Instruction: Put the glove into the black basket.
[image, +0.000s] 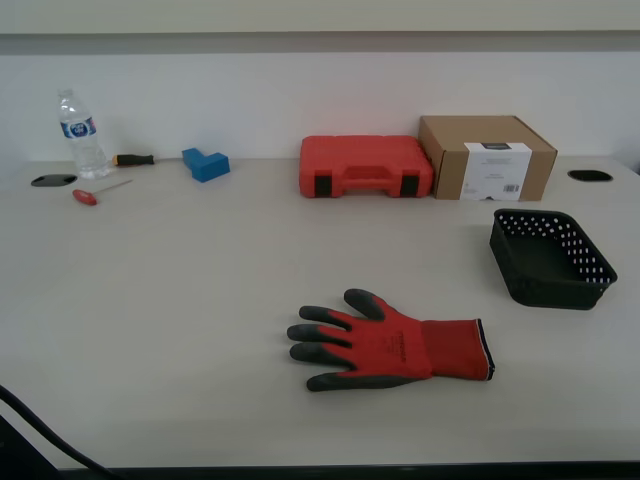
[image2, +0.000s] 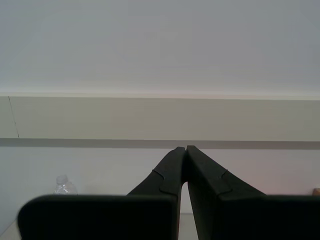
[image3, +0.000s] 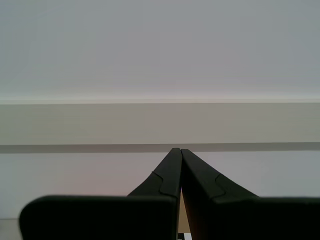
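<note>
The red glove (image: 395, 343) with dark grey fingers lies flat on the table near the front middle, fingers toward the exterior view's left. The black basket (image: 549, 258) with dotted sides stands empty on the table to the exterior view's right of the glove. My first gripper (image3: 177, 149) is shut and empty, its tips touching, facing the wall. My second gripper (image2: 185, 147) is shut and empty too, facing the wall above a water bottle (image2: 64, 185). Neither gripper shows in the exterior view.
A red plastic tool case (image: 365, 166) and a cardboard box (image: 487, 157) stand at the back. A water bottle (image: 80, 135), a blue block (image: 206, 163) and two screwdrivers (image: 98, 190) lie at the back left. A black cable (image: 40, 430) crosses the front left corner.
</note>
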